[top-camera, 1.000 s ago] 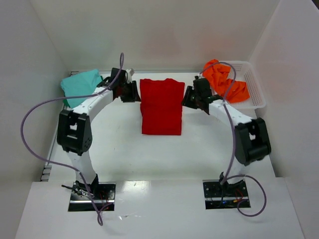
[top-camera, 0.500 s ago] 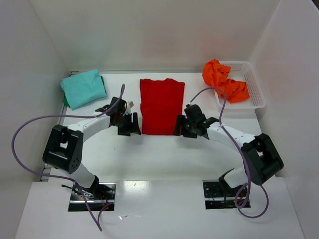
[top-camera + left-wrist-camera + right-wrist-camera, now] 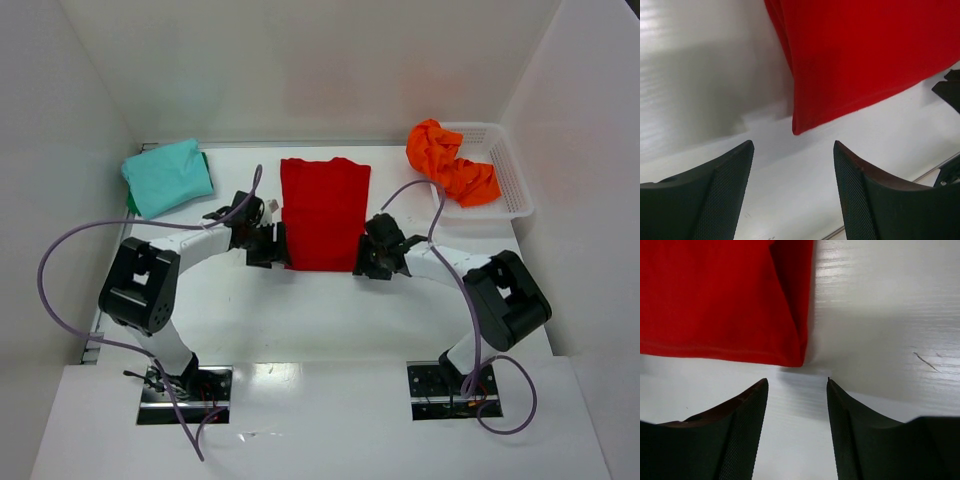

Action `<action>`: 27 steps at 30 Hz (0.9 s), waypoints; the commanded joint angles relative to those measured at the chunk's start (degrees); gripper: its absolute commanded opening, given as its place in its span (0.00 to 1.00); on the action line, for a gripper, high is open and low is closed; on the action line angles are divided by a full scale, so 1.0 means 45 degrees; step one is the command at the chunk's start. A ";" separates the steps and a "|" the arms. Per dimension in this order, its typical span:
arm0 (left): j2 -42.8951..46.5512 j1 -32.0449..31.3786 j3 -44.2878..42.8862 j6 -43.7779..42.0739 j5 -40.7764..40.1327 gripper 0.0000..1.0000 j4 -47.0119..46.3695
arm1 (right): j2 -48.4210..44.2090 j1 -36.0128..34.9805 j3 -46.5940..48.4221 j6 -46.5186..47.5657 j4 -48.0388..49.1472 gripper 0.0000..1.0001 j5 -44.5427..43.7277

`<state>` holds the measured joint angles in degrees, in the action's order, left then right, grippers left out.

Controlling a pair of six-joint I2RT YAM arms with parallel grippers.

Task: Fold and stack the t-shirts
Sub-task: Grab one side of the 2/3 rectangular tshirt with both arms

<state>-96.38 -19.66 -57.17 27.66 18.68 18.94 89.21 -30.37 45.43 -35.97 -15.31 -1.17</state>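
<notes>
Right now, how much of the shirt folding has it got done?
One looks done: the teal shirt lies folded at the far left. In hand: the red shirt lies flat mid-table, partly folded, with the left claw and right claw open at its near corners, gripping nothing. Left: the orange shirt lies crumpled in the white basket, and nothing is stacked yet.

You look down on white table, glossy, pale glare streaks across surface. Plain white back wall at far edge. White left panel and right panel box it in. White mesh basket in far right corner. Raised white ledge along near edge. Thin dark scratch on tabletop. Light even, diffuse; shadows faint.
</notes>
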 commanded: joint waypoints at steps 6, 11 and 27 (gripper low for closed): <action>-0.1218 -0.0006 -0.1222 -0.0169 -0.0479 0.70 -0.0400 | 0.0603 -0.0028 0.0411 -0.0269 0.1254 0.56 -0.0756; -0.1765 -0.0006 -0.1339 -0.0287 -0.0595 0.68 -0.0517 | 0.1074 -0.0028 0.0569 -0.0269 0.1254 0.54 -0.0756; -0.1805 -0.0143 -0.0792 0.0063 0.0225 0.53 -0.0906 | 0.1816 -0.0028 0.0668 -0.0289 0.1391 0.32 -0.0639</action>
<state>-104.64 -19.81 -62.33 27.40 19.03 15.79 95.29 -30.39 48.82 -37.06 -8.10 -2.61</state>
